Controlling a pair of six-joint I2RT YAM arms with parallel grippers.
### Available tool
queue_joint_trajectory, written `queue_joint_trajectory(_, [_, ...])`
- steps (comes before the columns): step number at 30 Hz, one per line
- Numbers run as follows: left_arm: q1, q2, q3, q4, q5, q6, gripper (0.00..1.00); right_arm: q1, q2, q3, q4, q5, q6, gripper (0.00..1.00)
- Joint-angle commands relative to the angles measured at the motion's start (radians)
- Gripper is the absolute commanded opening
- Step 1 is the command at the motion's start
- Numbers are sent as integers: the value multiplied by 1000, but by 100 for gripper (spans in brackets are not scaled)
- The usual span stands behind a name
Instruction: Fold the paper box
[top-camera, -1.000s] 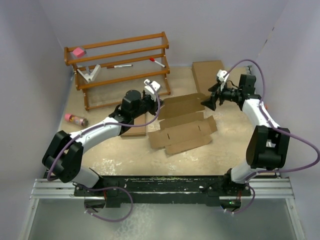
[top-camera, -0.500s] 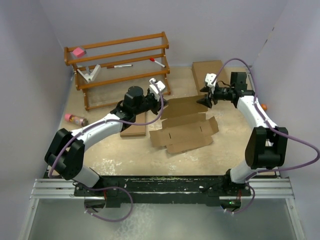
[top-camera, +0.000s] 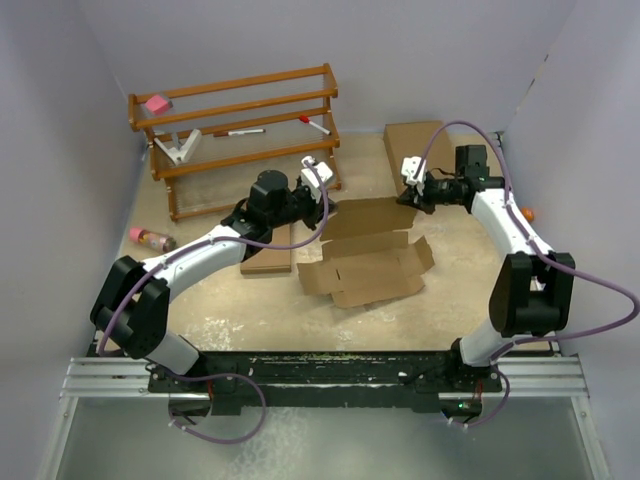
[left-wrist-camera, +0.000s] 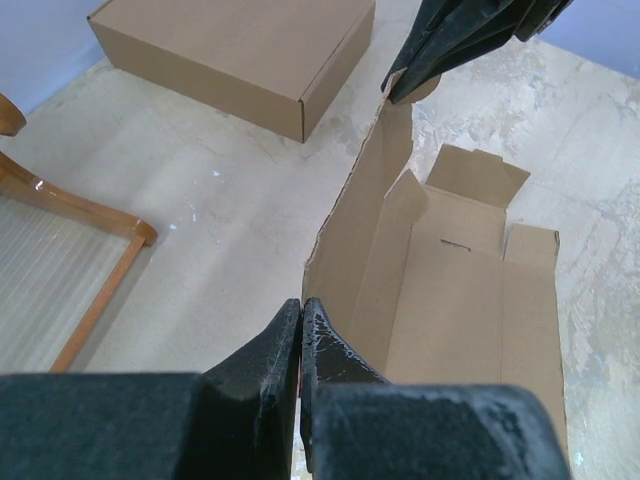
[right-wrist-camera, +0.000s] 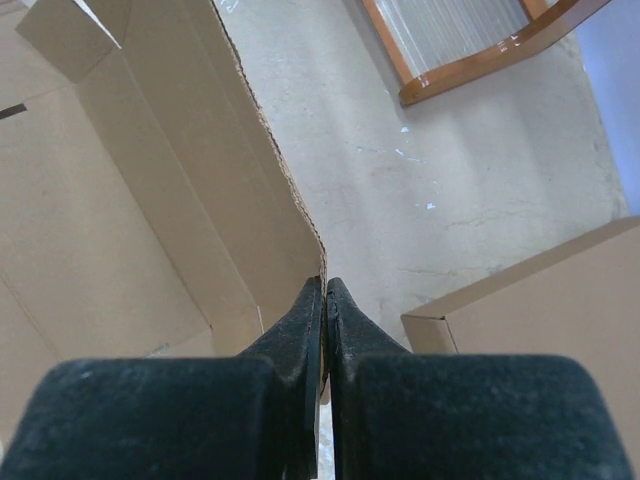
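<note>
The paper box (top-camera: 365, 265) is a brown die-cut blank lying open mid-table, its far long panel raised upright. My left gripper (top-camera: 322, 205) is shut on the left end of that panel; in the left wrist view the tips (left-wrist-camera: 301, 305) pinch the cardboard edge of the paper box (left-wrist-camera: 450, 290). My right gripper (top-camera: 405, 197) is shut on the panel's right end, and shows at the top of the left wrist view as the right gripper (left-wrist-camera: 405, 85). In the right wrist view its tips (right-wrist-camera: 324, 285) clamp the corrugated edge of the paper box (right-wrist-camera: 130, 200).
A wooden rack (top-camera: 240, 130) with small items stands at the back left. A folded brown box (top-camera: 415, 145) lies at the back right, close behind the right gripper. Another flat brown box (top-camera: 268, 255) lies under the left arm. A pink bottle (top-camera: 150, 238) lies at the far left.
My right gripper moved left to the raised panel's right end and shut on it. The left gripper stayed shut on the panel and shifted slightly right.
</note>
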Motion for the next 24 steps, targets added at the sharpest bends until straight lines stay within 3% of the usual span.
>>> queue_joint_trajectory(1, [6, -4, 44, 8, 12, 2, 5, 2, -62, 12, -42, -1, -46, 0])
queue_joint_trajectory(12, [5, -62, 43, -161, -68, -135, 27, -12, -146, -31, -118, -36, -81, 0])
queue_joint_trajectory(20, [5, -193, -49, -289, -114, -260, 42, -54, -148, -29, -156, -85, -106, 0])
queue_joint_trajectory(24, [7, -295, -110, -336, -243, -300, 61, -56, -137, -24, -178, -100, -120, 0])
